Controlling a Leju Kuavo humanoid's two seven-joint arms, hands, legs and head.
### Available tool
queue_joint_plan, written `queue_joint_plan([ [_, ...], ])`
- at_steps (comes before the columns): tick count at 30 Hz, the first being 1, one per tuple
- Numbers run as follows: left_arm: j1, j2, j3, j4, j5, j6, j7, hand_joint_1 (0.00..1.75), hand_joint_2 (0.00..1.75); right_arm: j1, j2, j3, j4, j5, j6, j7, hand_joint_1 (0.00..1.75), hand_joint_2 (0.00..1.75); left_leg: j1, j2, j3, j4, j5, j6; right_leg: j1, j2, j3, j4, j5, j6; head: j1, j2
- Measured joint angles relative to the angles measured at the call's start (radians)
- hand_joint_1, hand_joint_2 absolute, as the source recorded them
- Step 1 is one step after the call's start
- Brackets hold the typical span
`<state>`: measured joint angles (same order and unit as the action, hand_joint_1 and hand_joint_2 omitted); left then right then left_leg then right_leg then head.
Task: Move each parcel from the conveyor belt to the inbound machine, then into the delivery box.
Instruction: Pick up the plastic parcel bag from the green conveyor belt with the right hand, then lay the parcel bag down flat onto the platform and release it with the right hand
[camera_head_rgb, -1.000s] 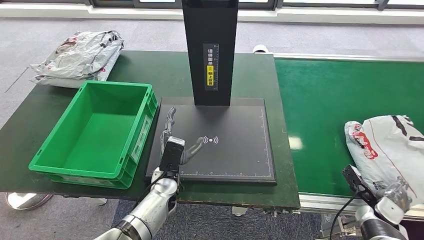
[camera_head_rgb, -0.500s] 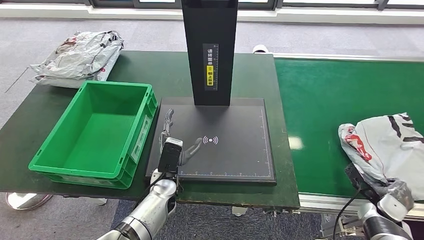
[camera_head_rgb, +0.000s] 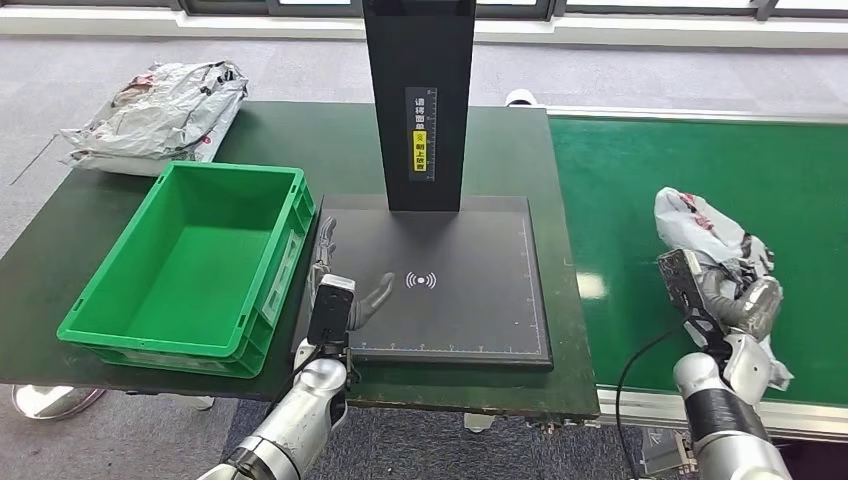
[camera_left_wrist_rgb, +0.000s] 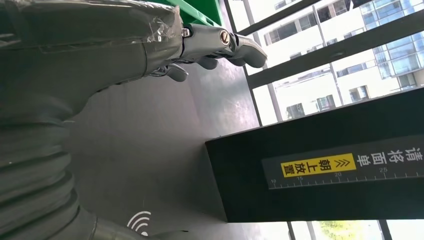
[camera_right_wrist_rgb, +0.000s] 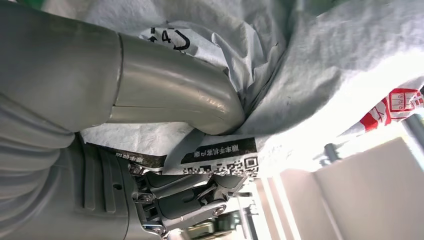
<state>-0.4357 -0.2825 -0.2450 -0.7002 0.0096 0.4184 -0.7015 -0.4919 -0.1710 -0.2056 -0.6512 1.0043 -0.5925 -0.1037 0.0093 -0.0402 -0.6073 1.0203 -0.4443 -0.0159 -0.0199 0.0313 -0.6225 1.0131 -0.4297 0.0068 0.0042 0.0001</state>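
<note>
Right fingers: the right hand (camera_head_rgb: 752, 303) is closed on the parcel (camera_head_rgb: 703, 232); in the right wrist view the thumb (camera_right_wrist_rgb: 175, 97) presses into the bag, with the darker fingers (camera_right_wrist_rgb: 192, 197) under its barcode label.
Parcel place: over the conveyor belt (camera_head_rgb: 640, 180), near its front edge, seemingly lifted, though that is hard to confirm.
Parcel axis: runs from the hand toward the belt's far edge.
Target direction: the inbound machine (camera_head_rgb: 470, 300) lies to the robot's left of the parcel.
Left fingers: the left hand (camera_head_rgb: 345, 285) is spread and empty at the machine's front left corner, beside the delivery box (camera_head_rgb: 130, 300).
Nearer arm: right.
</note>
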Motion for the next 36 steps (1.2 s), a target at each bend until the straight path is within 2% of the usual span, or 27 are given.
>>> queue_joint_plan([
  [3,0.0,0.002,0.003,-0.001,-0.014,0.015,0.0,0.0,1.75,0.001,0.019,0.028,-0.046,-0.044,-0.003,-0.028,1.75,1.75,0.0,-0.002,-0.001,0.0,0.0,0.0,-0.001,-0.002,0.0,0.0,0.0,0.0,0.0,0.0],
  [7,0.001,0.011,0.004,-0.013,-0.05,0.064,0.0,0.0,1.75,0.016,0.057,0.104,-0.139,-0.167,-0.001,-0.12,1.75,1.75,0.0,0.0,-0.001,0.0,0.0,0.0,-0.001,-0.001,0.0,0.0,0.0,0.0,0.0,0.0],
  [9,0.0,0.015,0.004,-0.025,-0.062,0.08,0.0,0.0,1.75,0.036,0.094,0.183,-0.219,-0.186,0.009,-0.121,1.75,1.75,0.0,0.002,0.0,0.0,0.0,0.0,0.0,0.001,-0.001,0.0,0.0,0.0,0.0,0.0],
  [14,-0.002,0.017,0.004,-0.057,-0.112,0.084,0.014,0.0,1.75,0.1,0.199,0.434,-0.403,-0.143,0.053,-0.054,1.75,1.75,0.002,0.002,0.0,-0.001,0.0,-0.001,0.003,0.002,-0.002,0.0,-0.001,-0.001,0.0,0.0],
  [17,-0.004,0.017,0.004,-0.07,-0.126,0.082,0.025,0.0,1.75,0.116,0.24,0.565,-0.453,-0.227,0.104,-0.067,1.75,1.75,0.003,0.001,0.0,-0.002,0.0,-0.002,0.003,0.001,-0.002,0.0,-0.001,-0.002,0.0,0.0],
  [22,-0.005,0.021,0.004,-0.075,-0.104,0.062,0.017,0.0,1.75,0.111,0.288,0.731,-0.455,-0.396,0.196,-0.114,1.75,1.75,0.004,0.002,0.0,-0.002,0.001,-0.002,0.002,0.002,-0.002,0.0,-0.001,-0.002,0.0,0.0],
  [26,-0.005,0.029,0.004,-0.084,-0.072,0.019,0.019,0.0,1.75,0.095,0.307,0.838,-0.442,-0.463,0.388,-0.053,0.86,1.75,0.004,0.001,0.0,-0.002,0.001,-0.002,0.002,0.001,-0.002,0.0,-0.001,-0.002,0.0,0.0],
  [28,-0.007,0.034,0.004,-0.084,-0.065,0.01,0.017,0.0,1.75,0.085,0.309,0.877,-0.418,-0.479,0.496,-0.024,0.86,1.75,0.003,0.0,0.0,-0.002,0.001,-0.002,0.002,0.001,-0.002,0.0,-0.001,-0.002,0.0,0.0],
  [29,-0.007,0.036,0.004,-0.083,-0.062,0.008,0.015,0.0,1.75,0.081,0.31,0.892,-0.403,-0.482,0.531,-0.018,0.71,1.75,0.003,0.0,0.0,-0.002,0.001,-0.002,0.002,0.001,-0.002,0.0,-0.001,-0.002,0.0,0.0],
  [32,-0.008,0.042,0.004,-0.082,-0.058,0.006,0.008,0.0,1.75,0.067,0.313,0.924,-0.365,-0.483,0.558,-0.019,0.07,1.75,0.003,0.001,0.0,-0.002,0.001,-0.002,0.002,0.001,-0.002,0.0,-0.001,-0.002,0.0,0.0],
  [33,-0.008,0.043,0.004,-0.081,-0.056,0.005,0.007,0.0,1.75,0.061,0.313,0.931,-0.355,-0.483,0.561,-0.018,0.0,1.75,0.003,0.001,0.0,-0.002,0.001,-0.002,0.002,0.001,-0.002,0.0,-0.001,-0.002,0.0,0.0],
  [36,-0.009,0.045,0.003,-0.081,-0.043,0.002,0.004,0.0,1.75,0.044,0.315,0.947,-0.323,-0.483,0.559,-0.008,0.0,1.75,0.003,0.001,0.0,-0.002,0.001,-0.002,0.002,0.001,-0.002,0.0,-0.001,-0.002,0.0,0.0],
])
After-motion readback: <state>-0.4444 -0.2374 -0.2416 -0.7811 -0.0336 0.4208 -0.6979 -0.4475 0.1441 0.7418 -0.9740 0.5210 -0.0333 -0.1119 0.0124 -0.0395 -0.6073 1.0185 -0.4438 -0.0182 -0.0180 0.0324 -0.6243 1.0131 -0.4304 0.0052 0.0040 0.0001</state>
